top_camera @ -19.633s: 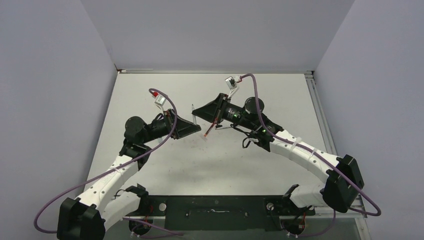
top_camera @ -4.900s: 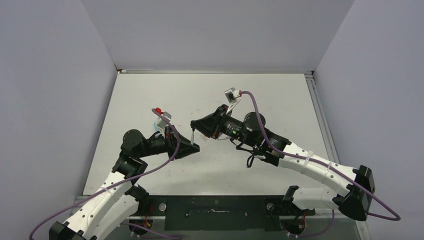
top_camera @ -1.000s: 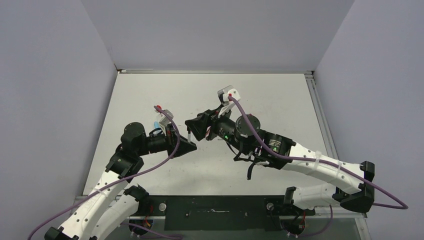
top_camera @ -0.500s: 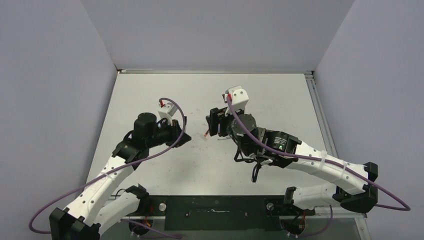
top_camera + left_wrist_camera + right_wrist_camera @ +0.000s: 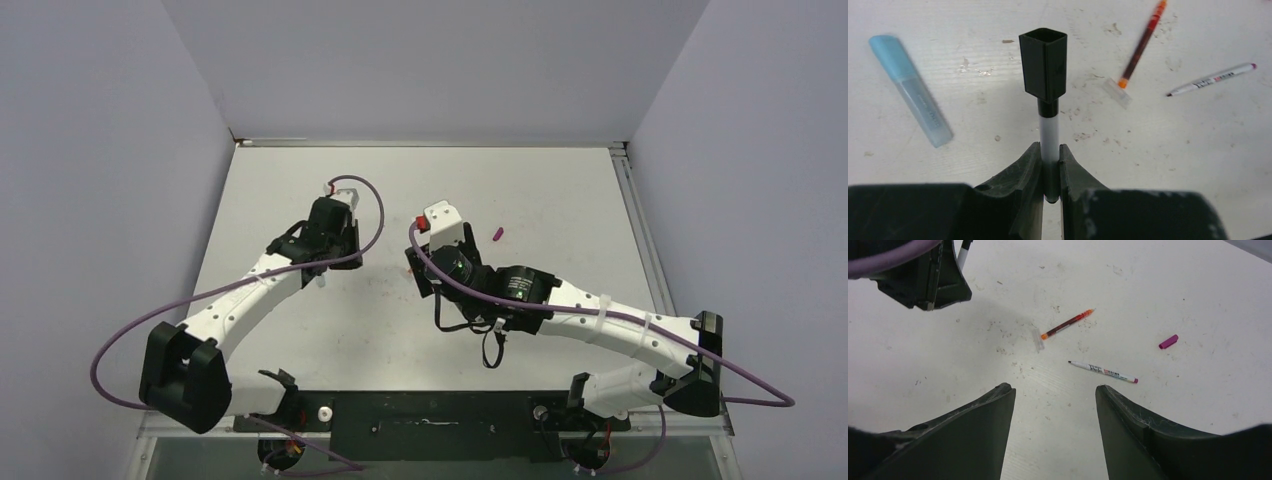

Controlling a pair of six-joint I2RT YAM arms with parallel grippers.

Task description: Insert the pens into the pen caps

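A capped tube of light-blue translucent plastic [image 5: 910, 92] lies flat on the scuffed white tabletop [image 5: 973, 30] at the far left of the left wrist view, apart from all other items.

To its right, the left gripper [image 5: 1050, 150] is clamped on a thin white-barrelled stick pen [image 5: 1049, 130]. Both fingers press the barrel, which projects straight out from between them. A black square-section sleeve [image 5: 1044, 62], open at its far end, is seated on the pen's outer end, clear of the table.

Further right, a thin red stick pen with an orange tip [image 5: 1068, 323] lies loose on the surface. A small clear plastic piece [image 5: 1037, 339] rests at its orange end; whether the two touch cannot be determined.

Near it lies a thin white stick pen with printed lettering [image 5: 1103, 371], its dark tip bare and its other end purple.

A short purple plastic cap [image 5: 1168, 341] lies beyond that purple end, apart from the pen.

The right gripper [image 5: 1054, 390] hangs over the table beside the two loose pens, its fingers spread wide with nothing between them.
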